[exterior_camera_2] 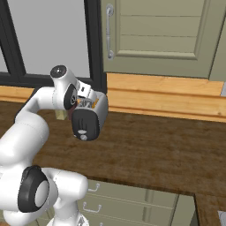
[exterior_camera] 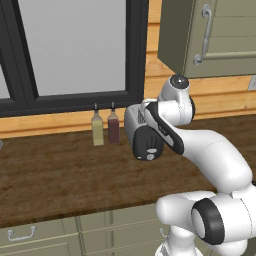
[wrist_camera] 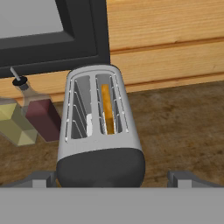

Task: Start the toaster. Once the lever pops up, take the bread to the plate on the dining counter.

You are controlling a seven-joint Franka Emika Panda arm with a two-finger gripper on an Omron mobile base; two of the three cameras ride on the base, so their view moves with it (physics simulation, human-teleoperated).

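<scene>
One slice of tan bread [wrist_camera: 106, 109] stands in the small silver toaster's [wrist_camera: 98, 131] right slot.
The gripper [wrist_camera: 112, 177] hangs frame-bottom, jaws wide, grey fingertips [wrist_camera: 43, 177] flanking the toaster's dark end panel.

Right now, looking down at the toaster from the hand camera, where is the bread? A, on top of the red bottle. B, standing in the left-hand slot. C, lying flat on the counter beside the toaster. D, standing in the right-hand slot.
D: the bread stands on edge inside the right-hand slot of the toaster, while the left-hand slot holds none.
</scene>
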